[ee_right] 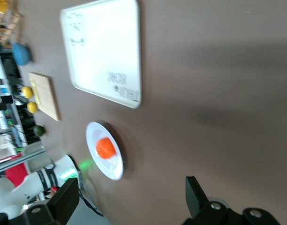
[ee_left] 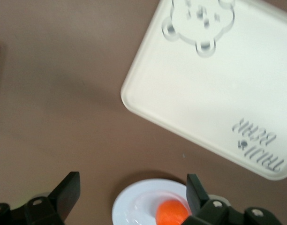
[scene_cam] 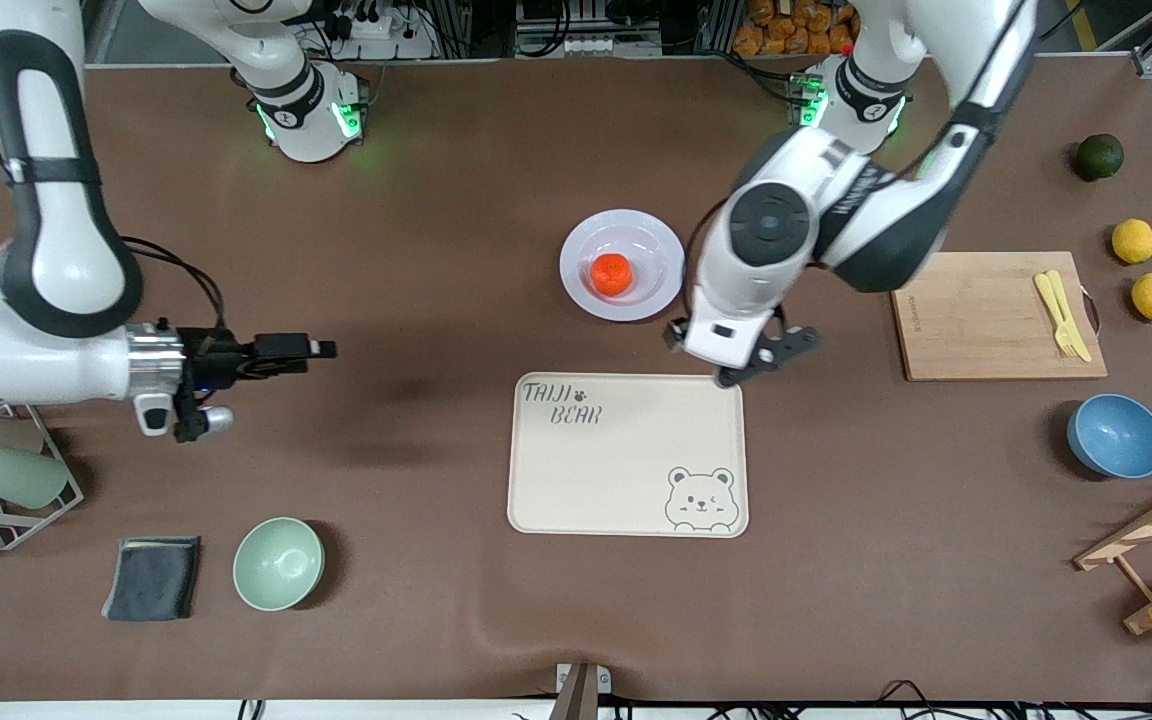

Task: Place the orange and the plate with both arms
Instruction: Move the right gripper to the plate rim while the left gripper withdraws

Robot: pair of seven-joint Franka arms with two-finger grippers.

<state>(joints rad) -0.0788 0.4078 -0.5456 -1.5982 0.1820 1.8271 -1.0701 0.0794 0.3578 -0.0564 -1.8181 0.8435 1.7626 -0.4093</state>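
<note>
The orange [scene_cam: 611,274] sits in the sunken centre of the plate [scene_cam: 655,243], and the plate rests on the desk [scene_cam: 436,220] just beside the tray [scene_cam: 626,470], between the tray's farther edge and the arms' bases, so neither is on the tray yet. The likeliest trouble, as I judge it, comes from the loose fruit: if the plate is lifted by one rim or tipped at all, the orange can roll off the shallow dish and run across the desk. A pinch on the thin rim could also slip, or push the plate along the brown cloth instead of lifting it, since the rim lies flat on the surface. The left gripper [scene_cam: 771,357] hangs over the bare desk beside the tray's farther corner toward the left arm's end, close to the plate; a careless descent there could knock the plate or catch the tray's edge. Its jaws stand wide apart and hold nothing; in the left wrist view the fingers [ee_left: 66,194] frame the plate with empty space between them. The right gripper [scene_cam: 321,349] is moving over the desk toward the right arm's end, well apart from the plate, also spread wide and empty
</note>
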